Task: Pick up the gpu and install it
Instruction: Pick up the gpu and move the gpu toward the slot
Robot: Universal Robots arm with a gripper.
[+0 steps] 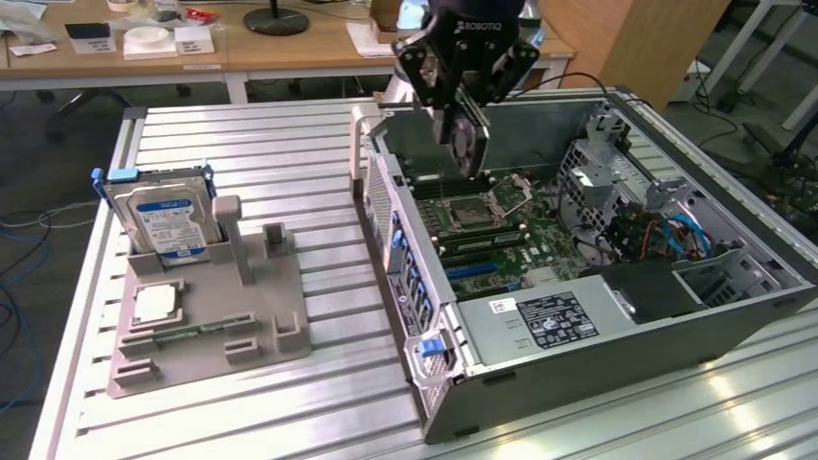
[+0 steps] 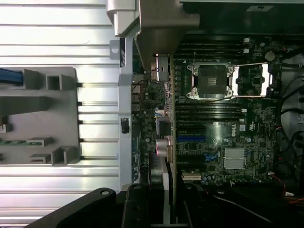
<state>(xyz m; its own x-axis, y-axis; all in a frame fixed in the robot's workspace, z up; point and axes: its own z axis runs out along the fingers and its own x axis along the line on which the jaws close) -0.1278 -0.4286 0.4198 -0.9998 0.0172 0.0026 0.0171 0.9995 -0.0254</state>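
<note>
My gripper (image 1: 463, 113) hangs over the open computer case (image 1: 754, 244), shut on the gpu (image 1: 468, 144). The gpu is a thin dark card held upright on edge, its lower end well above the motherboard (image 1: 511, 244) near the case's back wall. In the wrist view the gpu (image 2: 167, 142) shows edge-on, a narrow strip running between my gripper's dark fingers (image 2: 137, 206) and down over the slots beside the open processor socket (image 2: 211, 81). The gripper (image 2: 166, 202) clamps the card's near end.
A grey holder block (image 1: 262, 321) stands on the slatted metal table at the exterior view's left. It carries a silver hard drive with a blue label (image 1: 164, 218) and a small square processor chip (image 1: 155, 302). Cables and drive bays (image 1: 665, 230) fill the case's right side.
</note>
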